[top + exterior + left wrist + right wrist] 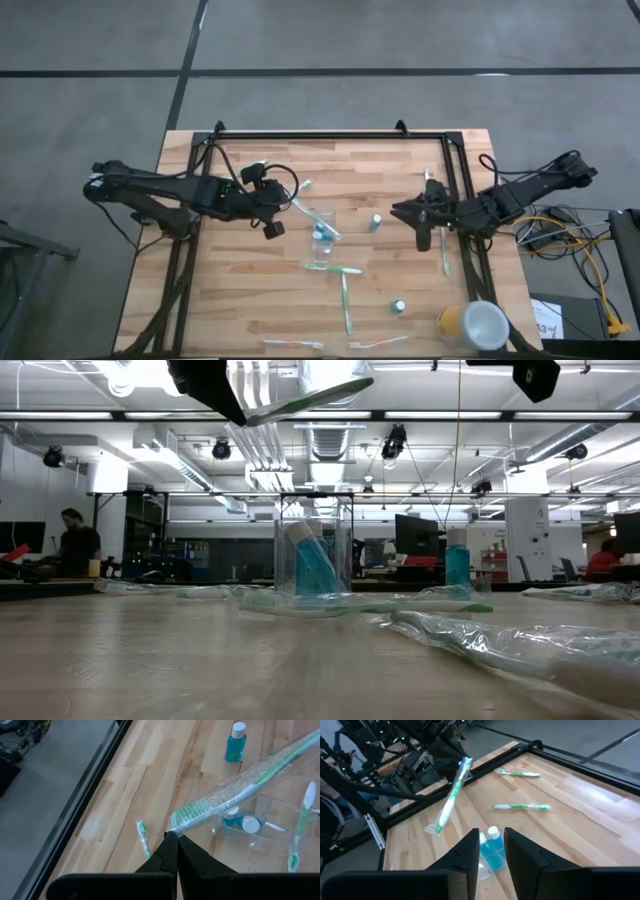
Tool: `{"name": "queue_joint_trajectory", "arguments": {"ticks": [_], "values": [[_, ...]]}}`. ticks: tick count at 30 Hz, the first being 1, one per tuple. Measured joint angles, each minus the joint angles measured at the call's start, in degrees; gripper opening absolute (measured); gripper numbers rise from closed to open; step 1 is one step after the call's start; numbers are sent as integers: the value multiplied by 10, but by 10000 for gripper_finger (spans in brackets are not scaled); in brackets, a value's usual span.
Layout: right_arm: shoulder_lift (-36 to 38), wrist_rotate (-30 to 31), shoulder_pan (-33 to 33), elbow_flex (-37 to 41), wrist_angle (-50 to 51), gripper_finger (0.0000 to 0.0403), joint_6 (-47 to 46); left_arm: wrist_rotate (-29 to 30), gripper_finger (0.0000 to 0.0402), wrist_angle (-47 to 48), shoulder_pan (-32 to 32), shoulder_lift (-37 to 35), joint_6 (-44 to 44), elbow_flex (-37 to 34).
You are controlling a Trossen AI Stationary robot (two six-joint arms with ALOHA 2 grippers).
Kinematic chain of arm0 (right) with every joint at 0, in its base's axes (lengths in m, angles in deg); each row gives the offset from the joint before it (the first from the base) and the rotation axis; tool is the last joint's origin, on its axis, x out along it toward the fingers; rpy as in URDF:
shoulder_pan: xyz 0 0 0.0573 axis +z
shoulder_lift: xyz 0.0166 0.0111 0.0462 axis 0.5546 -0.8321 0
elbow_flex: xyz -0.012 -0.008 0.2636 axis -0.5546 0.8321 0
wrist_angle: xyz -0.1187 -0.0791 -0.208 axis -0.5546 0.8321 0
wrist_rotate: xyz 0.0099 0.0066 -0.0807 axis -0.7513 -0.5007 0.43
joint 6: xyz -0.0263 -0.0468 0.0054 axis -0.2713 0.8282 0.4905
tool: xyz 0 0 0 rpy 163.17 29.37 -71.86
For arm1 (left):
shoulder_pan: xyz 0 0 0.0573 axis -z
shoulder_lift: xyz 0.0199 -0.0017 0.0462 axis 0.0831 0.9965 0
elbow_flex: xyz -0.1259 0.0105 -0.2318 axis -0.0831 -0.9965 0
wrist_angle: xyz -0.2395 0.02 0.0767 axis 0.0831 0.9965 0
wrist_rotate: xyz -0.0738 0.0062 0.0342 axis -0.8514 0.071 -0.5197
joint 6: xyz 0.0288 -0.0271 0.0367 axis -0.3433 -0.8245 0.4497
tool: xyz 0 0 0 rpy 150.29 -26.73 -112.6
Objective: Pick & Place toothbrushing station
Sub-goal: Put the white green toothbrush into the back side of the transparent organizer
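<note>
Wrapped toothbrushes (520,645) are lying closest to the low camera, on the wooden tabletop (240,290). Using the small clear cup (322,226) at the middle of the tabletop as the landmark: to its left, the left gripper (172,840) is hovering above the wood, pinched closed on the end of a plastic-wrapped toothbrush (240,790), which is slanting up over the cup. Inside the cup, a blue tube with a white cap (312,565) is leaning. Just right of the cup, a second blue tube (376,222) is standing upright. More toothbrushes (332,268) are lying on the near side of the cup. Farther right of the cup, the right gripper (492,851) is hanging with its fingers slightly parted, gripping nothing. Far right of the cup, at the tabletop's corner, a yellow cup with a white top (474,326) is sitting.
</note>
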State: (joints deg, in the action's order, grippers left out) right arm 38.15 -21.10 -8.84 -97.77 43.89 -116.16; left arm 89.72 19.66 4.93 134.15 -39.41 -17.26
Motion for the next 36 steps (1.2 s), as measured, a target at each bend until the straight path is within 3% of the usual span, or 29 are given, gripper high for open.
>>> {"name": "queue_joint_trajectory", "arguments": {"ticks": [14, 22, 28, 33, 36], "values": [[-68, -3, 0, -24, 1, 200, -90, -1, 1, 0, 0, 0, 22, 0], [-101, -49, -5, -25, 13, 253, -145, 5, 1, -1, 0, 0, 52, 0], [-135, -50, -5, -25, -40, 263, -149, 18, 0, -8, 0, 0, 107, 0], [-156, -53, -6, -25, -72, 256, -70, 54, 0, -25, 0, 0, 173, 0], [-168, -63, -7, -25, -88, 251, -73, 66, 0, -55, 0, 0, 213, 0]]}}
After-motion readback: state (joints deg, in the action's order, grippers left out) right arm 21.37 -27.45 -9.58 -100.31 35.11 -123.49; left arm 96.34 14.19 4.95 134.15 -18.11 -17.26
